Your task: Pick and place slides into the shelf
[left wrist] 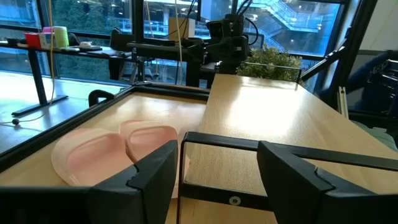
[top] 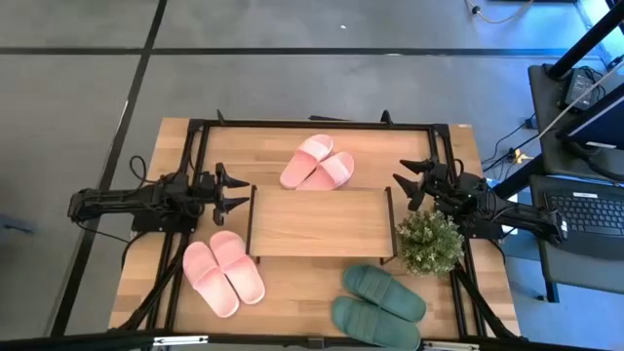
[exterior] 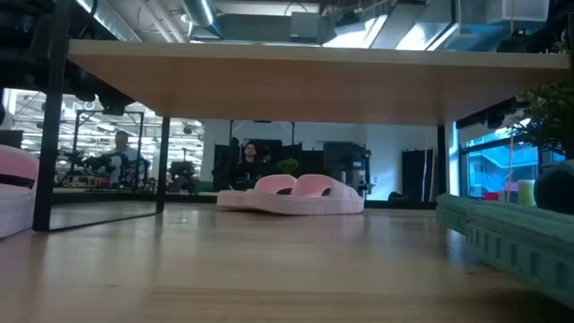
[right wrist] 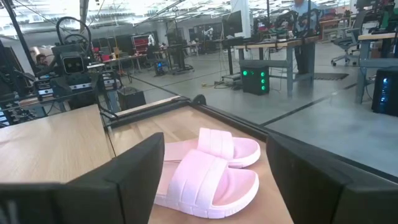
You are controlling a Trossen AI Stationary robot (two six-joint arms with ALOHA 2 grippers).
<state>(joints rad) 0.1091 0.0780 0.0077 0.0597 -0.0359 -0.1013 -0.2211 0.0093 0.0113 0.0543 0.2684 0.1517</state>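
The shelf [top: 317, 222] stands mid-table on thin black legs; the low view sees its wooden top [exterior: 296, 85] from below. One pink pair of slides [top: 317, 164] lies on its soles beyond the shelf, also seen in the wrist views [left wrist: 112, 152] [right wrist: 214, 174]. A second pink pair [top: 224, 273] lies near left, and a dark green pair [top: 378, 304] near right. My left gripper [top: 237, 192] [left wrist: 217, 168] is open at the shelf's left end. My right gripper [top: 408, 182] [right wrist: 214, 146] is open at its right end. Neither holds anything.
A small potted plant [top: 429, 242] stands by the shelf's right end, close under my right arm. A black frame [top: 322, 125] runs around the table top. In the low view a green slide [exterior: 511, 238] lies at the right and a pink one [exterior: 13, 193] at the left.
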